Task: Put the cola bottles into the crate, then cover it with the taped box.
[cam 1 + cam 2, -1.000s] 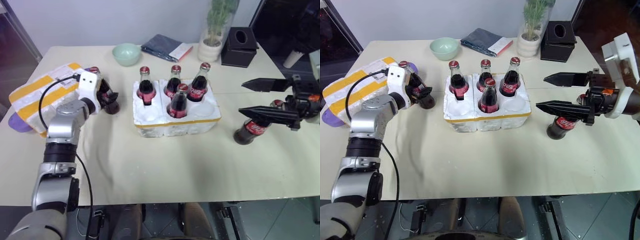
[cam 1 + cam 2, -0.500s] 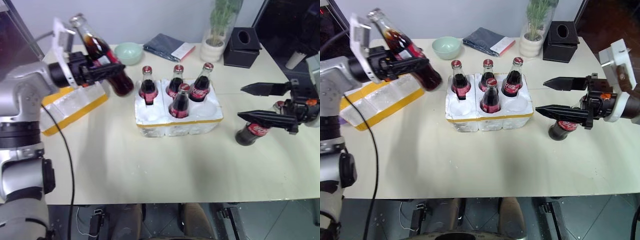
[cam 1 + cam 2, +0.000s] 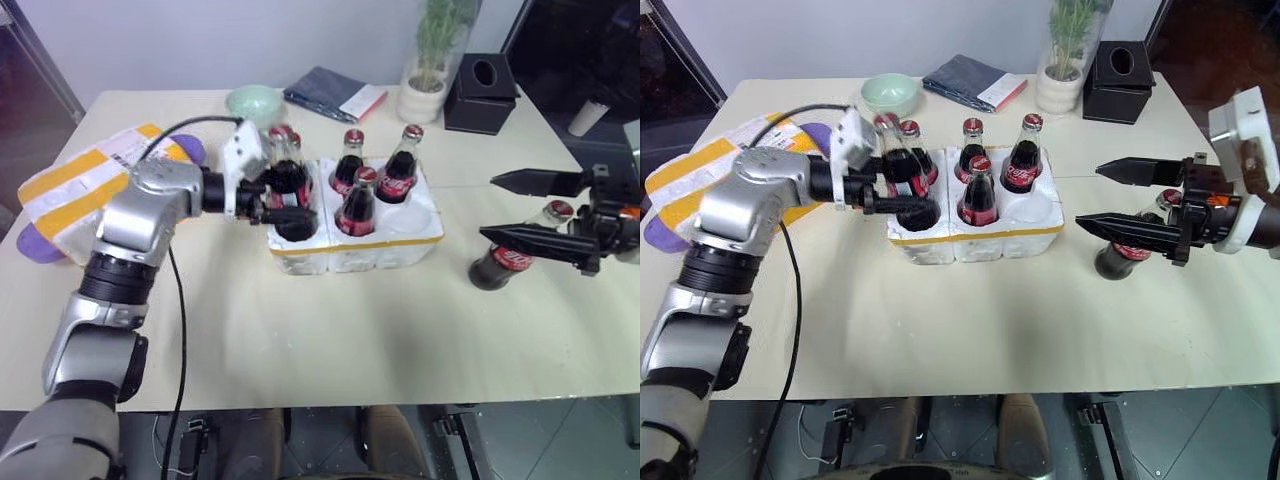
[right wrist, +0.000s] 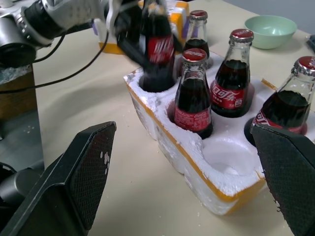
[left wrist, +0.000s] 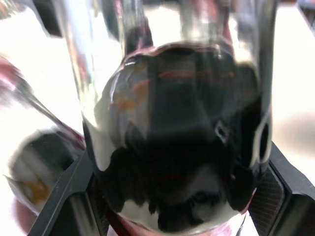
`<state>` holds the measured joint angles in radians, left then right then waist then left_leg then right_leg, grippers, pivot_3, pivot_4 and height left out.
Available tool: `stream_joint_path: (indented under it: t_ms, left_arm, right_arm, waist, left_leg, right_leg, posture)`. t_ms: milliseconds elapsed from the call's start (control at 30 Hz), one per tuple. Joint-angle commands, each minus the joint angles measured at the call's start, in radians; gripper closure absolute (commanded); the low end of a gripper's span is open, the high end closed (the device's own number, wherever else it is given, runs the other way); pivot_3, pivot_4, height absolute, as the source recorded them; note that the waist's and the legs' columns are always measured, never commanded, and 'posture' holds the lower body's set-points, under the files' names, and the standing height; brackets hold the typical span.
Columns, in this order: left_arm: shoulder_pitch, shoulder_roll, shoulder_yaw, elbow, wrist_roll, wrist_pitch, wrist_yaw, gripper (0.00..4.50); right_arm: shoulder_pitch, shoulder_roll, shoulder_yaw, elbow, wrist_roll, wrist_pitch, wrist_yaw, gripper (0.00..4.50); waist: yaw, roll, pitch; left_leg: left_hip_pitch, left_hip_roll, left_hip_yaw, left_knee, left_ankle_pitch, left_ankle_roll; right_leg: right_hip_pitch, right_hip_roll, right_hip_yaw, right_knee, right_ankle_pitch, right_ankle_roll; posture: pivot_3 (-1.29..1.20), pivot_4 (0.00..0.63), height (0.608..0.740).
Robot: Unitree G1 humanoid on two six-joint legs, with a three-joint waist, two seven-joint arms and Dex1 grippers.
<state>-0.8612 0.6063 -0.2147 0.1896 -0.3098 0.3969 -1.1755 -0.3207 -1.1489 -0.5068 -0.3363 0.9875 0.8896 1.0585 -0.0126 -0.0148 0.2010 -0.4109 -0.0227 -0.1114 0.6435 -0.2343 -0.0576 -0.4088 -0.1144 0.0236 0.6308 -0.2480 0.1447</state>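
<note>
While gripped by the left pincer, the cola bottle stands near-upright, cap up.

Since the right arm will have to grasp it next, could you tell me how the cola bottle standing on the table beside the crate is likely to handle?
The cola bottle is glass, so probably rigid, smooth and somewhat slippery. It looks nearly full of dark liquid, so likely heavy for its size. Tall and narrow, standing free on the table below the open fingers of the right end effector, it may tip if nudged near the cap, then roll.
</note>
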Motion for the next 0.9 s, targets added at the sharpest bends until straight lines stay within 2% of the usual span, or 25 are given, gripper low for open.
stream_joint_path:
  t_ms: [33, 100, 133, 233, 367, 500, 600, 733, 800, 900]
  left_arm:
    - [-0.015, -0.017, 0.014, 0.017, 0.049, -0.063, 0.032, 1.17]
    - [-0.006, -0.054, 0.019, 0.017, 0.043, -0.048, 0.052, 0.23]
    - [0.001, -0.07, 0.024, 0.014, 0.039, -0.044, 0.063, 0.08]
    - [0.009, -0.093, 0.056, -0.006, 0.018, -0.007, 0.095, 0.08]
    - [0.003, -0.022, 0.16, -0.124, -0.128, 0.176, 0.05, 0.08]
    - [-0.023, 0.139, 0.309, -0.281, -0.427, 0.466, -0.078, 0.08]
    - [-0.047, 0.252, 0.362, -0.342, -0.58, 0.603, -0.165, 0.08]
    - [-0.028, 0.297, 0.302, -0.399, -0.573, 0.597, -0.193, 0.08]
    - [0.015, 0.312, 0.231, -0.435, -0.495, 0.509, -0.229, 0.08]
    - [0.068, 0.302, 0.141, -0.447, -0.377, 0.382, -0.231, 0.08]
  right_arm:
    - [0.013, 0.01, -0.044, -0.02, 0.005, -0.013, -0.009, 0.0]
    - [0.031, 0.015, -0.044, -0.02, -0.012, -0.024, -0.014, 0.0]
    - [0.042, 0.017, -0.041, -0.021, -0.026, -0.032, -0.02, 0.0]
    - [0.088, 0.021, -0.033, -0.03, -0.082, -0.056, -0.041, 0.0]
    - [0.113, 0.022, -0.159, -0.073, 0.052, 0.028, -0.028, 0.0]
    - [0.184, 0.012, -0.371, -0.119, 0.164, 0.151, -0.046, 0.0]
    - [0.339, 0.041, -0.583, -0.202, 0.2, 0.254, -0.024, 0.0]
    - [0.536, 0.132, -0.731, -0.301, 0.198, 0.289, -0.046, 0.0]
    - [0.618, 0.219, -0.709, -0.342, 0.127, 0.244, -0.112, 0.0]
    - [0.658, 0.347, -0.595, -0.35, 0.019, 0.17, -0.271, 0.0]
  waist:
    - [-0.001, 0.0, 0.0]
    - [-0.001, 0.0, 0.0]
    - [0.0, 0.0, 0.0]
    - [0.002, 0.0, 0.0]
    - [-0.006, 0.001, 0.0]
    - [-0.005, 0.001, 0.0]
    - [0.004, 0.001, 0.0]
    - [0.018, 0.0, -0.001]
    - [0.018, 0.0, -0.001]
    - [0.019, 0.0, -0.002]
  left_leg:
    - [0.0, 0.0, 0.0, 0.0, 0.0, 0.0]
    - [0.0, 0.0, 0.0, 0.0, 0.0, 0.0]
    - [0.0, 0.0, 0.0, 0.0, 0.0, 0.0]
    - [0.0, 0.0, 0.0, 0.001, 0.0, 0.0]
    - [0.0, 0.0, 0.0, 0.001, 0.0, 0.0]
    - [0.001, 0.001, -0.001, 0.0, -0.001, 0.001]
    - [0.001, 0.0, -0.002, 0.001, -0.001, 0.001]
    - [0.004, 0.0, -0.001, 0.002, -0.001, 0.002]
    - [0.005, 0.0, -0.001, 0.003, -0.001, 0.001]
    - [0.006, 0.0, 0.0, 0.003, -0.001, 0.001]
  right_leg:
    - [0.0, 0.0, 0.0, 0.0, 0.0, 0.0]
    - [0.0, 0.0, 0.0, 0.0, 0.0, 0.0]
    - [0.0, 0.0, 0.0, 0.0, 0.0, 0.0]
    - [0.001, 0.0, 0.0, 0.0, 0.0, 0.0]
    - [0.0, 0.0, 0.0, 0.001, 0.0, 0.0]
    - [0.0, 0.0, 0.0, 0.002, 0.0, 0.0]
    - [0.002, 0.0, -0.001, 0.002, 0.0, 0.0]
    - [0.007, 0.0, -0.001, -0.001, -0.001, 0.0]
    - [0.009, 0.0, -0.001, -0.002, -0.003, -0.004]
    - [0.01, 0.0, 0.0, -0.003, -0.003, -0.005]
  posture:
    - [0.0, 0.15, 0.74]
    - [0.0, 0.15, 0.74]
    - [0.0, 0.15, 0.74]
    - [0.0, 0.15, 0.74]
    - [0.0, 0.15, 0.74]
    - [0.0, 0.15, 0.74]
    - [0.0, 0.15, 0.74]
    - [0.0, 0.15, 0.74]
    - [0.0, 0.15, 0.74]
    - [0.0, 0.15, 0.74]
